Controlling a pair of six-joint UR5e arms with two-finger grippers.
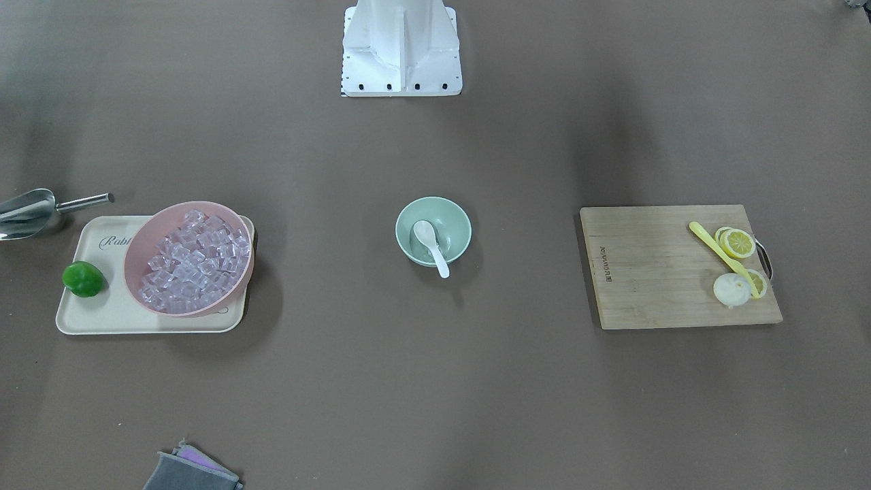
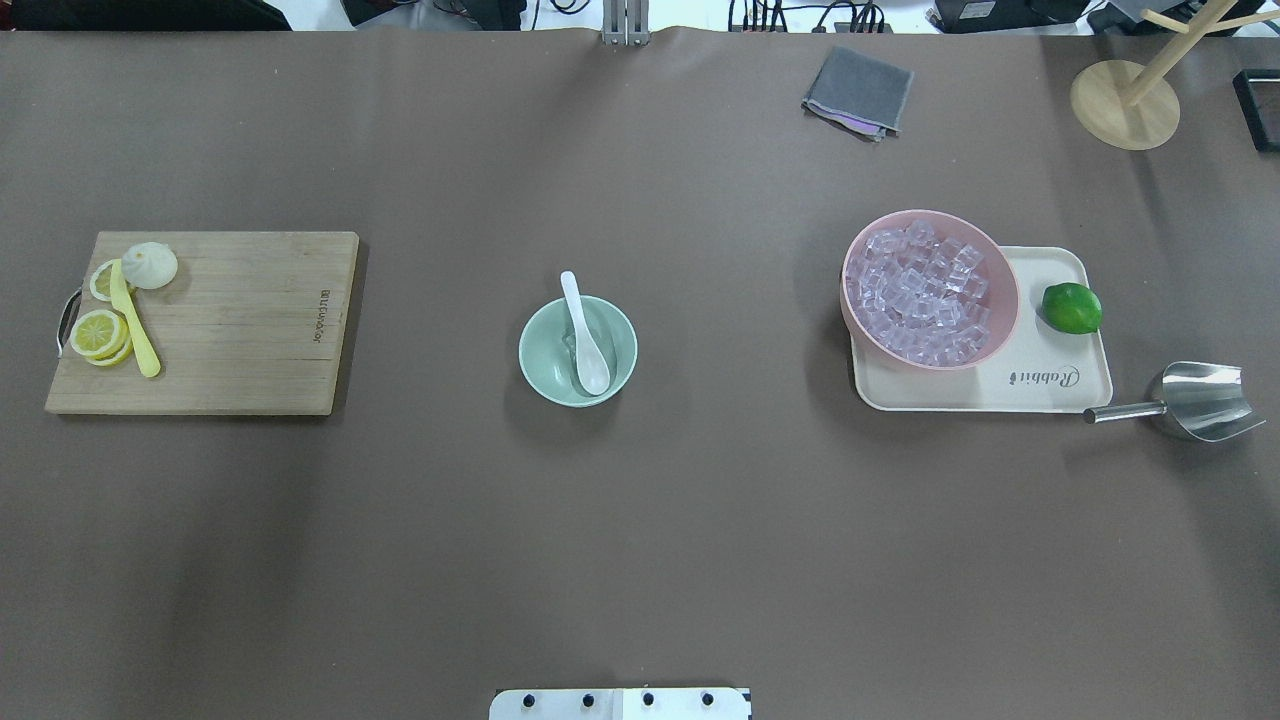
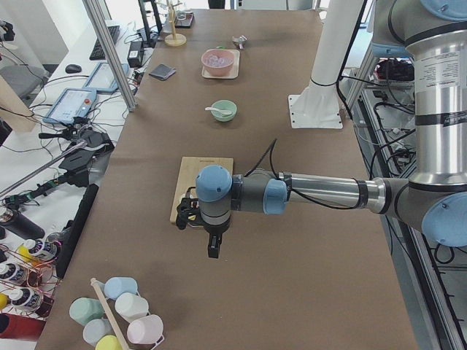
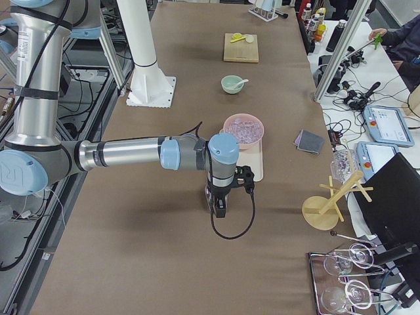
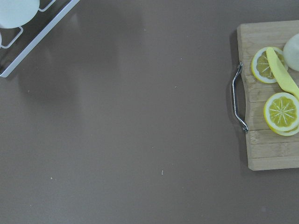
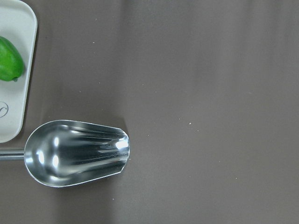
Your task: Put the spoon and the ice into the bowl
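The mint-green bowl (image 1: 457, 219) stands at the table's middle, also in the overhead view (image 2: 541, 352). The white spoon (image 1: 431, 246) lies in it, its handle over the rim (image 2: 583, 335). The clear ice cubes (image 1: 190, 262) fill a pink bowl (image 2: 990, 265) on a cream tray. Whether any ice is in the green bowl, I cannot tell. My left gripper (image 3: 212, 254) hangs above the table beyond the cutting board's handle end. My right gripper (image 4: 220, 211) hangs beyond the tray, over the steel scoop. Both show only in side views, so I cannot tell whether they are open or shut.
A wooden cutting board (image 2: 250, 330) holds lemon slices (image 5: 281, 112), a yellow utensil (image 2: 133, 322) and a white lump. The cream tray (image 2: 1050, 385) also bears a lime (image 2: 1071, 308). A steel scoop (image 6: 77, 152) lies beside it. A grey cloth (image 2: 858, 91) and a wooden stand (image 2: 1124, 104) are at the far edge.
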